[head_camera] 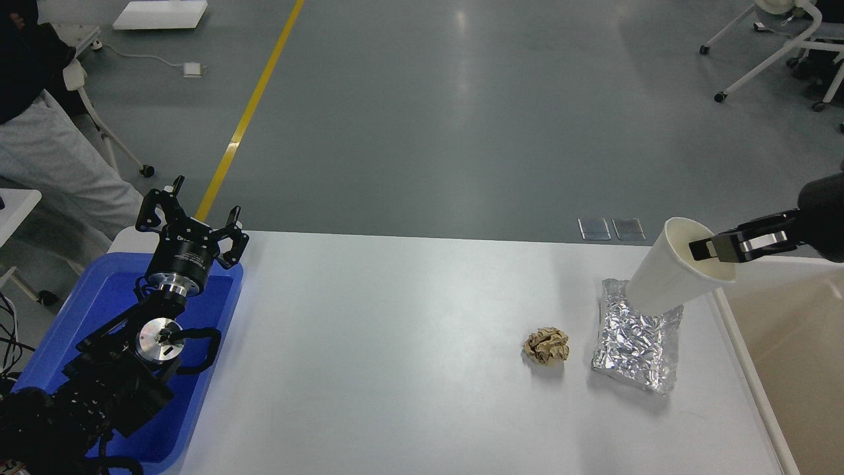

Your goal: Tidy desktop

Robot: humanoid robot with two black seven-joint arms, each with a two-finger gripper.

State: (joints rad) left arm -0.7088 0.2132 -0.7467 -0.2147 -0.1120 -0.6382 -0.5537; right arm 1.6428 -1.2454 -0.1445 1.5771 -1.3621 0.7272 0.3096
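The white desktop point(409, 343) fills the lower middle of the head view. My right gripper point(709, 249) is shut on the rim of a white paper cup point(669, 280) and holds it tilted in the air above the desktop's right edge. Under the cup lies a crumpled silver foil bag point(636, 346). A brown crumpled paper ball point(546, 346) lies to the left of the bag. My left gripper point(191, 214) is open and empty, raised over the far end of the blue tray point(59, 343).
A beige bin point(791, 343) stands against the desktop's right edge. The blue tray sits on the desktop's left end under my left arm. A person in grey trousers point(53, 158) stands at the far left. Office chairs point(778, 46) stand far right.
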